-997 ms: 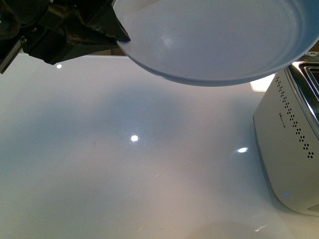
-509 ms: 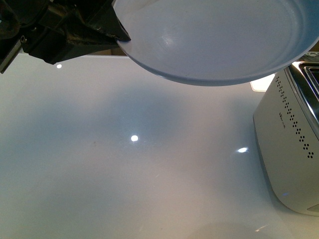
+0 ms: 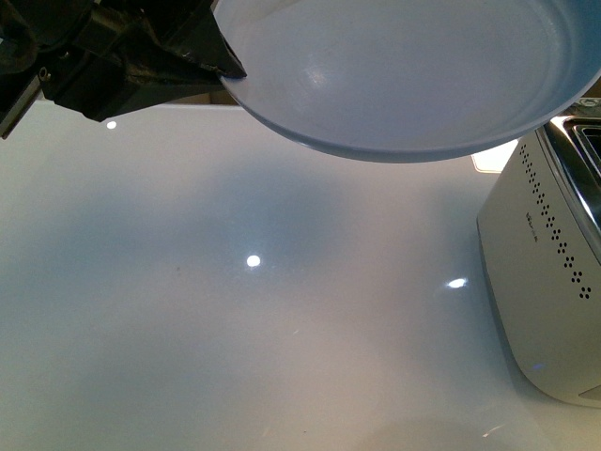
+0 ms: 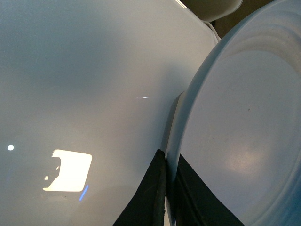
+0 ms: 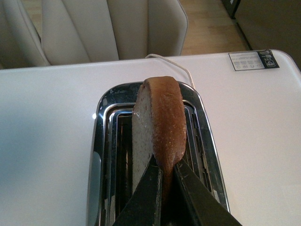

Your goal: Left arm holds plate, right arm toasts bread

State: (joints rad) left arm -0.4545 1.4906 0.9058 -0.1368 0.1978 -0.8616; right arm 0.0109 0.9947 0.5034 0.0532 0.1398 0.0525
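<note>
The left end effector is clamped on the plate rim above the worktop, while the right end effector pinches the bread upright at the toaster slot.

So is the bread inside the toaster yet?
Not fully: the bread stands upright, mostly above the toaster, pinched by the right tool. Whether its bottom edge sits in a slot cannot be told.

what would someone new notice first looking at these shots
The bread stands out most: it is held on edge over the chrome-topped toaster, its crust pinched by the right gripper. Next comes the pale plate, empty and tilted, filling the top of the front view above the white table, its rim clamped by the left gripper.
</note>
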